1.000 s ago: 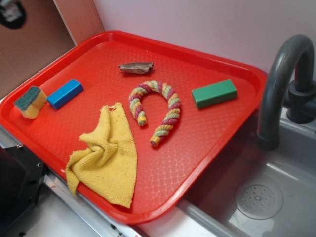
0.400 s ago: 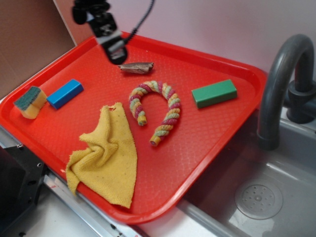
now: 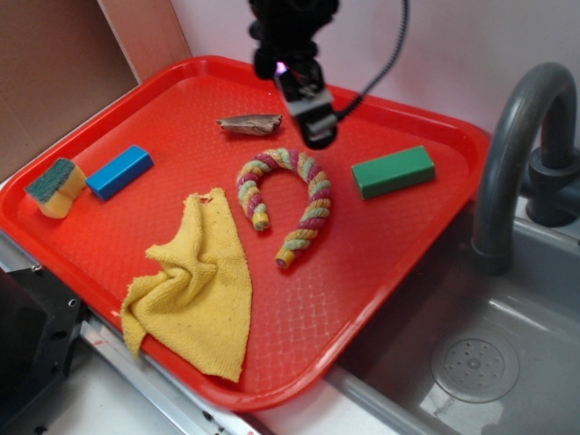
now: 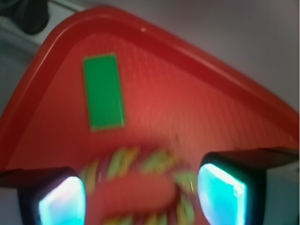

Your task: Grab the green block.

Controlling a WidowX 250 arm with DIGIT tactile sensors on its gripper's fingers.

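The green block (image 3: 393,171) lies flat on the right side of the red tray (image 3: 381,272), near its far right rim. In the wrist view the green block (image 4: 103,91) shows as a plain rectangle ahead and to the left. My gripper (image 3: 314,122) hangs above the tray's back middle, over the top of the rope curl and left of the block. Its jaws stand wide apart with nothing between them; in the wrist view the gripper (image 4: 140,197) frames the blurred rope.
A multicoloured rope curl (image 3: 288,201) lies mid-tray, a crumpled brown scrap (image 3: 249,124) behind it. A yellow cloth (image 3: 195,281), a blue block (image 3: 119,171) and a yellow sponge (image 3: 54,187) sit on the left. A grey faucet (image 3: 512,154) and sink (image 3: 471,362) are on the right.
The arm entered from the upper left and swept right along the tray's back, from over the brown scrap to above the rope, closer to the green block. Nothing on the tray moved.
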